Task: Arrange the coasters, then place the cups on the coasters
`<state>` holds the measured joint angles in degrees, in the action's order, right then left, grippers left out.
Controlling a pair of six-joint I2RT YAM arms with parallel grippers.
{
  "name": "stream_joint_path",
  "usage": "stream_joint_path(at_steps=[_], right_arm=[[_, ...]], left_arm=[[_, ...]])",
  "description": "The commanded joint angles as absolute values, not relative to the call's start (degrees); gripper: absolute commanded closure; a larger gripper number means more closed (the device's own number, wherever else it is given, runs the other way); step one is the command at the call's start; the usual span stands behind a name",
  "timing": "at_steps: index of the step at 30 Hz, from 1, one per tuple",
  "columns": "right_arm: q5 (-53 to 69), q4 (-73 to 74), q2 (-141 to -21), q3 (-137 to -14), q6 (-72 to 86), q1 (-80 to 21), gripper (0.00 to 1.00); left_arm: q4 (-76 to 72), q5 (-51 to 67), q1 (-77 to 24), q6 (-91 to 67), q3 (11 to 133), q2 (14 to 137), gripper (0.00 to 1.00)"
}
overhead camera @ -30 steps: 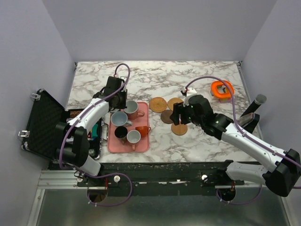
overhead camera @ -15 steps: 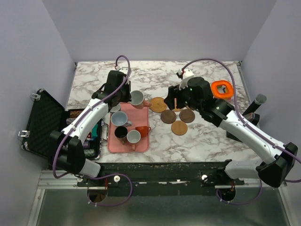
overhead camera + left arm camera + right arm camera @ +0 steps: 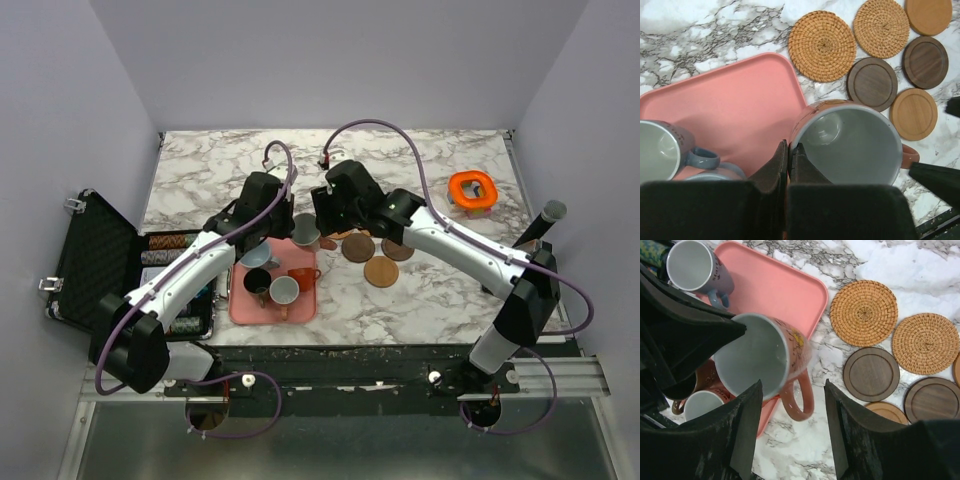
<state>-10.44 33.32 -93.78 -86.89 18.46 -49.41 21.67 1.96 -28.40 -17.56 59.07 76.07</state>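
Note:
My left gripper (image 3: 788, 147) is shut on the rim of the pink cup (image 3: 850, 145), which hangs tilted over the right edge of the pink tray (image 3: 730, 100). My right gripper (image 3: 792, 390) stands open, its fingers on either side of that pink cup's (image 3: 760, 357) handle without touching it. Beside them on the marble lie the coasters: two woven ones (image 3: 822, 46) (image 3: 882, 28), two dark ones (image 3: 872, 83) (image 3: 925, 61) and two smooth light ones (image 3: 913, 114) (image 3: 929, 15). On the tray stand a pale blue cup (image 3: 258, 255), a black cup (image 3: 257, 282), a grey-white cup (image 3: 285, 291) and an orange cup (image 3: 303, 277).
An open black case (image 3: 90, 265) lies off the table's left edge. An orange ring (image 3: 472, 190) sits at the back right. A black cylinder (image 3: 545, 215) leans at the right edge. My two arms meet over the tray's right side.
My left arm lifted the pink cup off the tray and carried it right. My right arm swung left from the coasters to the cup, its jaws narrowing around the handle.

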Motion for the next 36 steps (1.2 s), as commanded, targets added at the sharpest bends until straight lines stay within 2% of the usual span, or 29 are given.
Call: stream_joint_path(at_steps=[1,7,16,19,20,22,23,25,28,31,34,36], right_arm=[[-15.64,37.35,-97.9,-91.31,20.39,-51.06,0.41],[-19.15,38.06,-101.95,-92.46,21.53,-52.38,0.44],[-25.4,38.06,-103.53,-90.09,23.73,-52.47,0.6],[-25.93,38.06,-103.8,-90.09,23.91,-52.47,0.62],[-26.19,38.06,-104.06,-90.09,23.82,-52.47,0.67],[-26.89,38.32,-104.24,-90.0,23.91,-52.47,0.93],[-27.24,38.41,-104.24,-89.91,24.17,-52.47,0.99],[-28.03,38.41,-103.89,-89.65,24.08,-52.47,0.99],[-28.91,37.71,-102.58,-89.12,23.82,-52.38,0.99],[-28.74,36.48,-100.73,-88.07,23.03,-51.6,0.99],[-27.6,35.51,-98.53,-86.58,22.5,-49.75,0.99],[-27.25,35.16,-96.78,-85.26,21.98,-48.35,0.99]], left_arm=[[16.17,0.88,-30.58,-19.07,58.89,73.65,1.0],[15.91,0.53,-31.46,-19.16,58.62,73.65,1.0],[14.77,0.61,-31.99,-19.42,57.75,72.69,1.0],[14.15,1.49,-32.08,-19.42,57.48,72.68,1.0],[14.32,1.67,-32.08,-19.51,57.57,72.77,1.0],[14.5,1.84,-32.08,-19.51,57.74,73.12,1.0],[14.5,1.93,-32.08,-19.51,57.74,73.21,1.0],[14.41,2.2,-32.17,-19.6,57.74,73.21,1.0],[13.71,2.81,-32.17,-19.6,57.31,72.51,0.89],[12.4,2.64,-32.17,-19.6,56.34,71.11,0.65],[11.08,1.76,-32.17,-19.42,55.37,68.91,0.36],[10.2,0.45,-32.08,-19.6,54.41,67.68,0.23]])
